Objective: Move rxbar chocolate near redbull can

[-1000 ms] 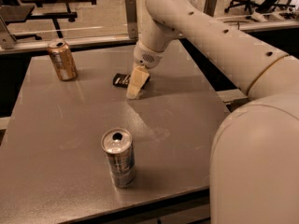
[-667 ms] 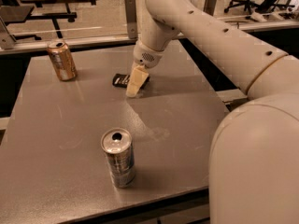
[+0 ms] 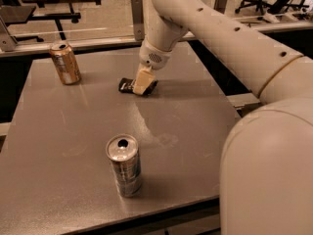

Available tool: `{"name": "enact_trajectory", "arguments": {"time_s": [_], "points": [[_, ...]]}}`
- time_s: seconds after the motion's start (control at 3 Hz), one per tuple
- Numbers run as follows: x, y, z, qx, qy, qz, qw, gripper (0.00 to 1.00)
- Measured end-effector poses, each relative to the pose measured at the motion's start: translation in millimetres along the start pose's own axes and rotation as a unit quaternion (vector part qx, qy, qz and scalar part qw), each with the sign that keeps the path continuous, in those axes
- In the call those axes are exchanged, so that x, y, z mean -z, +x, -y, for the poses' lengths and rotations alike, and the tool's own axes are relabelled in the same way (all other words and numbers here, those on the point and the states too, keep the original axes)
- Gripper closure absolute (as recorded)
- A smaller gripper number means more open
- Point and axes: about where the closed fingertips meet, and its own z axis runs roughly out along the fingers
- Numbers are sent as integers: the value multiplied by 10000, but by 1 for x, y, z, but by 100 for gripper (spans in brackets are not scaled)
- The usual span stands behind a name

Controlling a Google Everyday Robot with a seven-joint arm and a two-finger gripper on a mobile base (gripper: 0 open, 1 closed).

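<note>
Camera view, left to right. A gold-orange can (image 3: 65, 62) stands upright near the far left corner of the grey table (image 3: 195, 121), its opened top facing up. The redbull can (image 3: 124, 164) stands upright near the front edge of the table, left of centre, with its shiny top and tab opening visible. It is well apart from the gold-orange can and well apart from the bar.

The rxbar chocolate (image 3: 125, 85) lies flat on the far half of the table, roughly in line with the redbull can but much farther back. Its black wrapper shows on both sides of the gripper.

The gripper (image 3: 142, 88) points down and sits directly on the middle of the bar, at table level. It is clamped on the bar.

The white arm (image 3: 220, 33) reaches in from the right and over the far edge of the table, and its large lower segment fills the right foreground.
</note>
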Motion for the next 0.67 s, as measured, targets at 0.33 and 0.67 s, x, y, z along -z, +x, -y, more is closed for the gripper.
{"name": "enact_trajectory", "arguments": {"time_s": [0.33, 0.67], "points": [[34, 14, -48, 227, -49, 161, 9996, 100], [55, 24, -80, 369, -97, 274, 9989, 100]]}}
